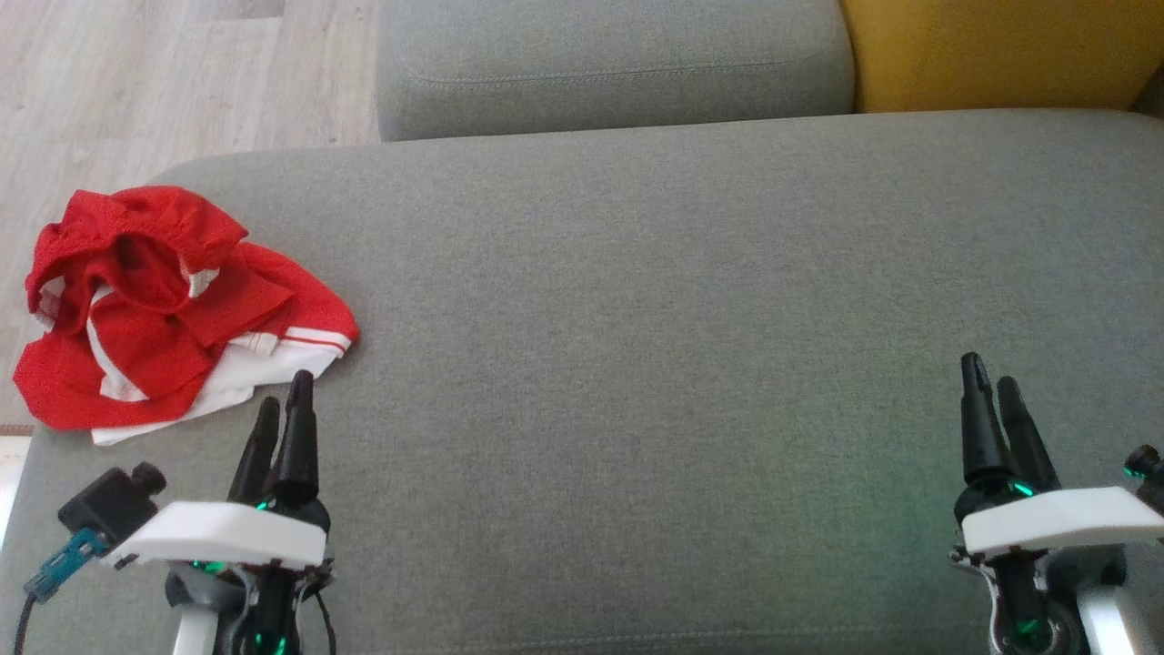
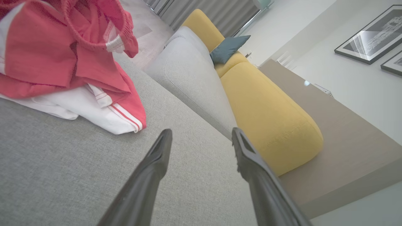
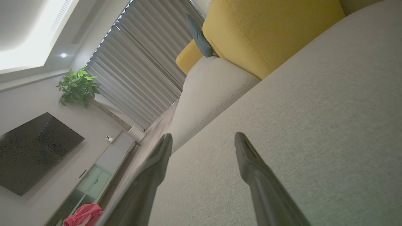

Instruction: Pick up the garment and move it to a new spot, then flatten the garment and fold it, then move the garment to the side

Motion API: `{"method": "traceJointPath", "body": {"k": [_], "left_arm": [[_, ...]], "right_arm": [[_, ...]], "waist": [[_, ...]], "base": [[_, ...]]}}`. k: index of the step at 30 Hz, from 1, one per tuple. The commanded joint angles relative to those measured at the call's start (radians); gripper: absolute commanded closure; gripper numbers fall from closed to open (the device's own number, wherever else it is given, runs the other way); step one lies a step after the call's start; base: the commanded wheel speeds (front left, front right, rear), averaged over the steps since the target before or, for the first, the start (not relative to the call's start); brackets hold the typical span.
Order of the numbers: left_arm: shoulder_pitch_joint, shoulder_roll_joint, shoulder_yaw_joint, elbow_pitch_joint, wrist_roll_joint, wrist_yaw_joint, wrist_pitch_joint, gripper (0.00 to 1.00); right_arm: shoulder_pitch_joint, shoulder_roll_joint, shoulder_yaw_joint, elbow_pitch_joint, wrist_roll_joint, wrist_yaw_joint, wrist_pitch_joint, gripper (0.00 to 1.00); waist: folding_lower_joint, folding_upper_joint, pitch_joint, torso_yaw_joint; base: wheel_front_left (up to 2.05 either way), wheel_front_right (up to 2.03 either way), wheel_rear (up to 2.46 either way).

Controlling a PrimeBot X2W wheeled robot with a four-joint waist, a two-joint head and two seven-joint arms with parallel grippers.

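A crumpled red and white garment (image 1: 173,300) lies in a heap at the left end of the grey sofa cushion (image 1: 682,318). My left gripper (image 1: 284,396) hovers just below its white hem, jaws open and empty. In the left wrist view the garment (image 2: 69,62) fills the upper left, beyond and to the left of the fingertips of the left gripper (image 2: 201,133). My right gripper (image 1: 991,371) stands open and empty over the cushion's right part, far from the cloth. In the right wrist view the right gripper (image 3: 203,138) points along the cushion and the garment (image 3: 83,215) is a small red patch at the bottom left.
A second grey cushion (image 1: 609,55) and a yellow cushion (image 1: 991,45) lie behind the seat. Wooden floor (image 1: 136,82) runs past the cushion's left edge, close to the garment. A wide bare stretch of cushion lies between the two grippers.
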Motion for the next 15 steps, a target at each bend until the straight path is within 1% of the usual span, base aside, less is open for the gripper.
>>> {"method": "traceJointPath", "body": {"k": [1,9,15], "left_arm": [[-0.062,0.024,0.014,-0.044,0.044,0.0,-0.017,0.0],[-0.056,0.034,-0.005,-0.047,0.16,0.007,-0.04,0.0],[-0.052,0.037,-0.012,-0.041,0.223,0.015,-0.055,0.0]], "right_arm": [[-0.02,-0.008,0.017,-0.044,-0.043,0.0,-0.015,0.0],[-0.013,-0.008,0.03,-0.055,-0.15,0.0,-0.026,0.0],[-0.01,-0.009,0.042,-0.06,-0.216,0.0,-0.031,0.0]], "waist": [[-0.0002,0.0,0.0,-0.001],[-0.0002,0.0,-0.001,-0.004],[-0.0002,0.0,-0.002,-0.005]], "base": [[0.0,0.0,0.0],[0.0,0.0,0.0],[0.0,0.0,0.0]]}}
